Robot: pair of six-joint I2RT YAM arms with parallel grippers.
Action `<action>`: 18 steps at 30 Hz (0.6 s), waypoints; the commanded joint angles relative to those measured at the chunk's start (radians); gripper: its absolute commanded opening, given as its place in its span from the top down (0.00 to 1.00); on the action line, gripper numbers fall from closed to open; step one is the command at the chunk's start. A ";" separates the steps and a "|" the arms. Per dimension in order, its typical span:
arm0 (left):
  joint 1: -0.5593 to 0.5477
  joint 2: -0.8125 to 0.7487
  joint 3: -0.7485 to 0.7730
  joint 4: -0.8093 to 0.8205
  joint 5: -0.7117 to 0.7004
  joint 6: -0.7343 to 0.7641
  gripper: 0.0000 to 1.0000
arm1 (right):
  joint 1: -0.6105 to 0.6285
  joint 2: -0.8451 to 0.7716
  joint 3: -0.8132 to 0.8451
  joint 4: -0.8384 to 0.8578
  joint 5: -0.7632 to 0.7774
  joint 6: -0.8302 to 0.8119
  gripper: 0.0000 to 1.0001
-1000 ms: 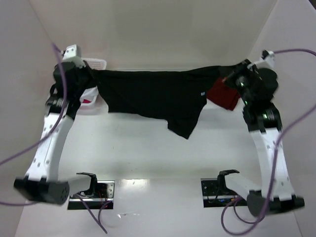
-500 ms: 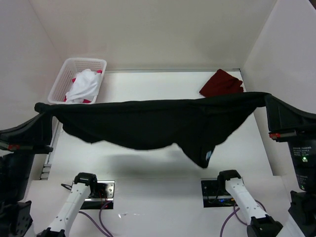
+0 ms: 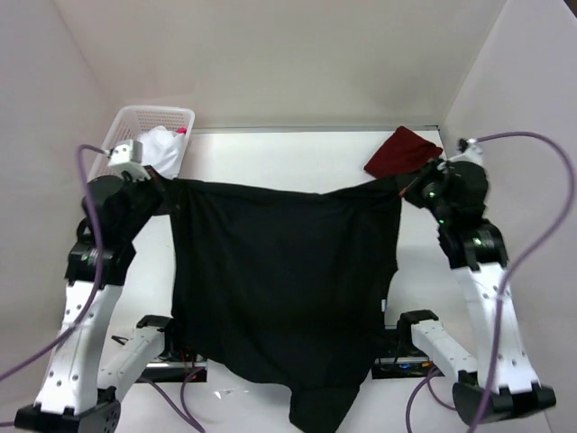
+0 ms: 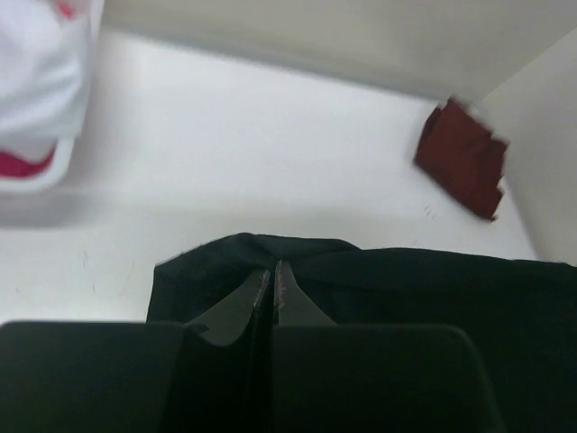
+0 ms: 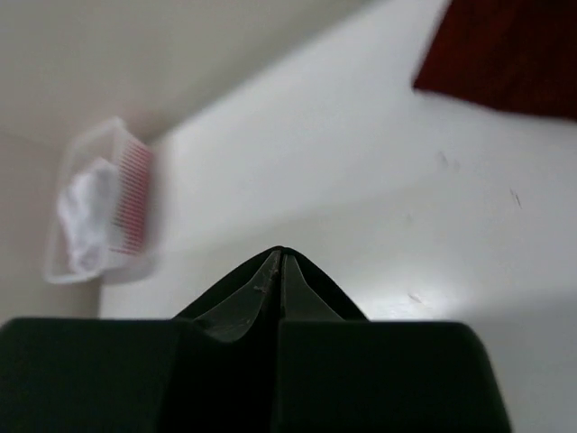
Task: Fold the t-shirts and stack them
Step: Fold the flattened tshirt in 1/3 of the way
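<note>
While taut between left hand (image 3: 165,186) and right hand (image 3: 408,185), both tight on it, black t-shirt (image 3: 284,280), long axis nearward.

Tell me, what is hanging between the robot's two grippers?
The black t-shirt, spread out, its top corners pinched by the left gripper and the right gripper. The top view shows it best.

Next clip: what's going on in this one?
Both arms hold a black t-shirt spread out between them, the left gripper shut on one upper corner and the right gripper on the other. A maroon shirt lies at the far right; the basket at far left holds white and pink-red cloth.
</note>
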 commanded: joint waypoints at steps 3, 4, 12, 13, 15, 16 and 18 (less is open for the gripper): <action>0.002 0.085 -0.101 0.107 0.026 -0.007 1.00 | 0.002 0.082 -0.186 0.192 0.024 0.025 1.00; 0.002 0.106 -0.117 0.125 0.026 -0.007 1.00 | 0.002 0.103 -0.207 0.216 0.024 0.037 1.00; 0.002 0.431 -0.114 0.231 0.026 -0.016 1.00 | -0.007 0.382 -0.227 0.378 0.033 0.047 1.00; 0.002 0.470 -0.096 0.231 0.026 -0.016 1.00 | -0.007 0.412 -0.218 0.391 0.033 0.047 1.00; -0.007 0.580 -0.030 0.231 0.026 -0.016 1.00 | -0.007 0.499 -0.172 0.412 0.043 0.056 1.00; -0.008 0.614 -0.010 0.242 0.017 -0.016 1.00 | -0.007 0.530 -0.153 0.421 0.043 0.056 1.00; -0.008 0.707 0.026 0.254 0.003 -0.016 1.00 | -0.007 0.617 -0.098 0.434 0.053 0.056 1.00</action>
